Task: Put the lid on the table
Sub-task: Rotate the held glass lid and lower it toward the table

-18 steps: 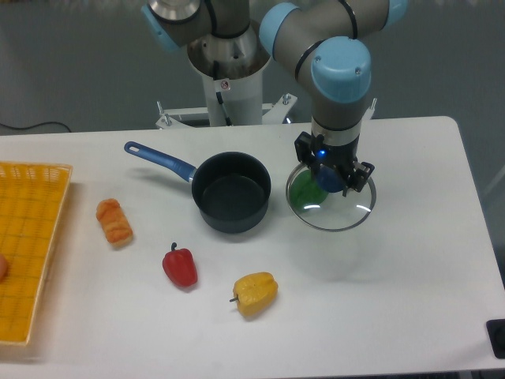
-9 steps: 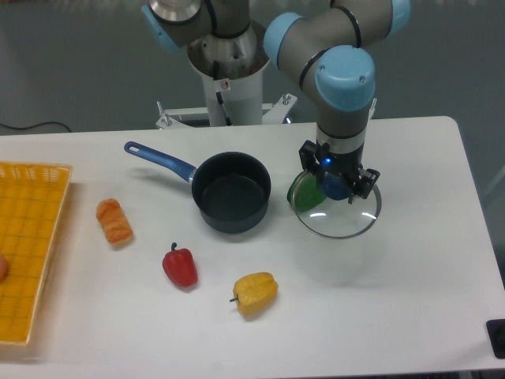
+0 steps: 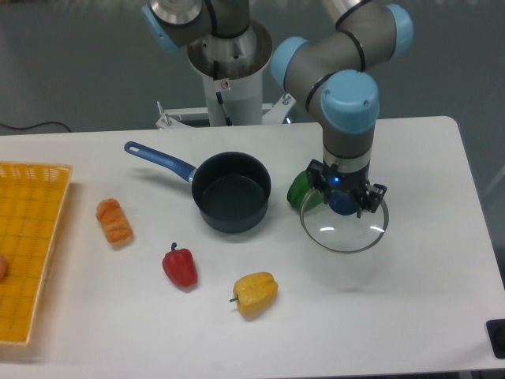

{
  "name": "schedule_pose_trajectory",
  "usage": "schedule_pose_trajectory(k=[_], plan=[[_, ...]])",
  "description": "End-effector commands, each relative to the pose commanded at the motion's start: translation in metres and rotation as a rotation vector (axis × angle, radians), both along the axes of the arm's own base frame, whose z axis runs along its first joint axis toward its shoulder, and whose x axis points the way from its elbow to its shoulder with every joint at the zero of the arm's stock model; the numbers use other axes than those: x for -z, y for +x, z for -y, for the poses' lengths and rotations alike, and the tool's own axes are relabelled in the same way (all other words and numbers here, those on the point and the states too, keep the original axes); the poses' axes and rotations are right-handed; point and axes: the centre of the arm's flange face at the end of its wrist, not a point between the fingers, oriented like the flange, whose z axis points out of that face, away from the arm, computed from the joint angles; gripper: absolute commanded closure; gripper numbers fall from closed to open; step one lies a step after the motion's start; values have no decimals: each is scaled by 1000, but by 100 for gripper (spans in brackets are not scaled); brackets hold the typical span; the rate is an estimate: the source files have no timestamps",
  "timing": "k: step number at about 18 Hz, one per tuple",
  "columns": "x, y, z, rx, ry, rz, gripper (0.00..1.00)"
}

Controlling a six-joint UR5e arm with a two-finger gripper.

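Note:
The round glass lid [image 3: 345, 229] with its thin metal rim hangs a little above the white table [image 3: 426, 276], right of the saucepan. My gripper [image 3: 342, 200] points straight down over its centre and is shut on the lid's dark blue knob. A faint shadow of the lid lies on the table just below it. The lid's left edge overlaps a green object behind it.
A dark blue saucepan [image 3: 231, 192] with a blue handle stands open at centre. A green pepper [image 3: 301, 189] sits between pan and lid. A red pepper [image 3: 180, 266], yellow pepper [image 3: 255, 292] and orange pastry [image 3: 114, 220] lie in front-left. A yellow mesh tray [image 3: 28, 245] is at left.
The gripper has carried the lid to the right and toward the front of the table, away from the saucepan and green pepper, and it has sunk slightly lower.

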Motion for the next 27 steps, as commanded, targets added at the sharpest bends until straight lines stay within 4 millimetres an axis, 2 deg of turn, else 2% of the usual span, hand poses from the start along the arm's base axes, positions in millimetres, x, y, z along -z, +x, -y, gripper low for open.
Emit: schedule_pose_trajectory(k=[2, 9, 11, 13, 16, 19, 27], plan=[[13, -3, -2, -15, -8, 17, 44], [40, -9, -7, -14, -28, 52, 44], [44, -10, -10, -11, -30, 54, 44], [40, -14, -14, -12, -23, 46, 44], [49, -19, -20, -17, -27, 51, 44], [50, -19, -28, -20, -21, 41, 44], [68, -16, -41, -6, -21, 36, 44]])
